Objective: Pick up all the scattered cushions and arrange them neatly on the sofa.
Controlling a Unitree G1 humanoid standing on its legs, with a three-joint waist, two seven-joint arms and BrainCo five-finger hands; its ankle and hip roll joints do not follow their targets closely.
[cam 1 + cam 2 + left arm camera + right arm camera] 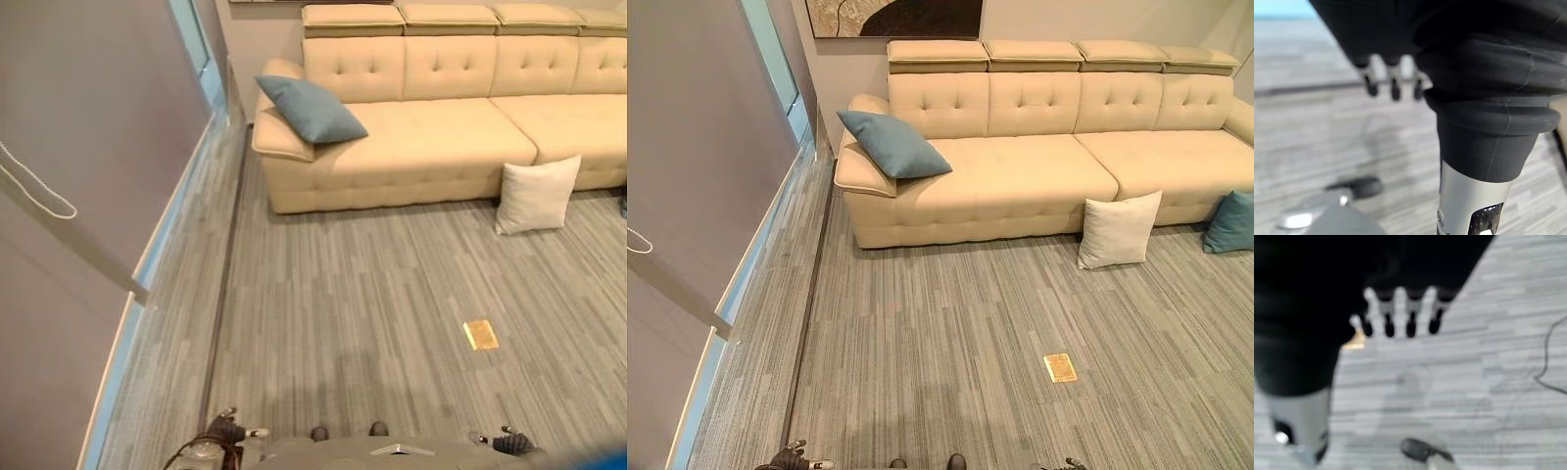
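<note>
Both hands, left (1393, 81) and right (1400, 316), hang open, empty; approach white cushion (1117, 230) leaning on sofa (1019, 186) front, grasp it by both sides.

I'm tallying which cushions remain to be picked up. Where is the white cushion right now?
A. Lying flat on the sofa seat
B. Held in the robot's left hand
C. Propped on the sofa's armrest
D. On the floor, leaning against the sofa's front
D: the white cushion stands on the grey floor, leaning against the front of the sofa, while a blue cushion takes the armrest end.
</note>
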